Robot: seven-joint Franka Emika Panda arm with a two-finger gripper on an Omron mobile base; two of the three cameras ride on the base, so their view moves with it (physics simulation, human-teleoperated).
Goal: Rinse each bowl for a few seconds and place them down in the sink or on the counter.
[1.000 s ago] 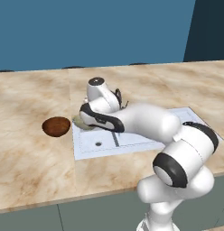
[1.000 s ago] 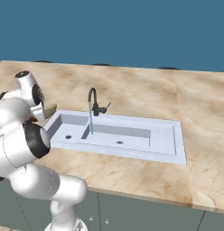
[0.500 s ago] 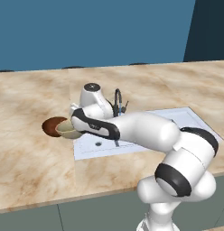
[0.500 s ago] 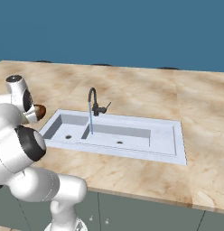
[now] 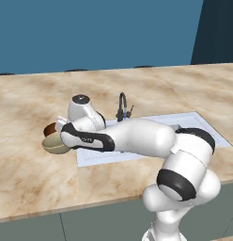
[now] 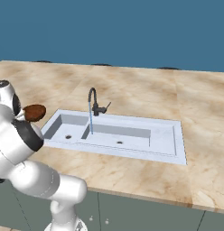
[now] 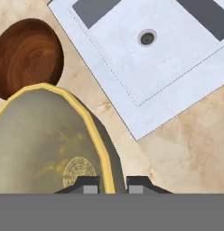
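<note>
**Olive bowl held by its rim over the bench, beside the brown one**

Beige marble bench (image 5: 38, 188) runs wide under a blue wall, with the white two-basin sink (image 6: 168, 149) set into it and a dark curved faucet (image 6: 92, 101) at its back edge; a thin blue stream of water falls from the spout in the right base view. The arm reaches out past the sink's left end. In the hand view the fingers (image 7: 90, 184) stand narrow, pinched on the rim of the pale olive-gold bowl (image 7: 46, 144), one tip inside the wall and one outside. That bowl hangs over the bench just beside the sink's corner; from the left base view (image 5: 55, 143) I cannot tell whether its base touches the surface. The dark reddish-brown bowl (image 7: 28, 56) sits on the bench close beside it, the two rims nearly meeting in the hand view.

Judging by its look, the olive bowl is stiff, thin-walled and light, with a dull sheen that suggests a smooth, possibly slippery surface, more so if wet. A pinch on the rim is the only hold such narrow fingers can get, and it leaves the bowl free to swing or slip, so it should be lowered slowly and kept clear of the brown bowl. The brown, wood-like bowl would likely take the same rim grip, at the side away from its neighbour.
</note>
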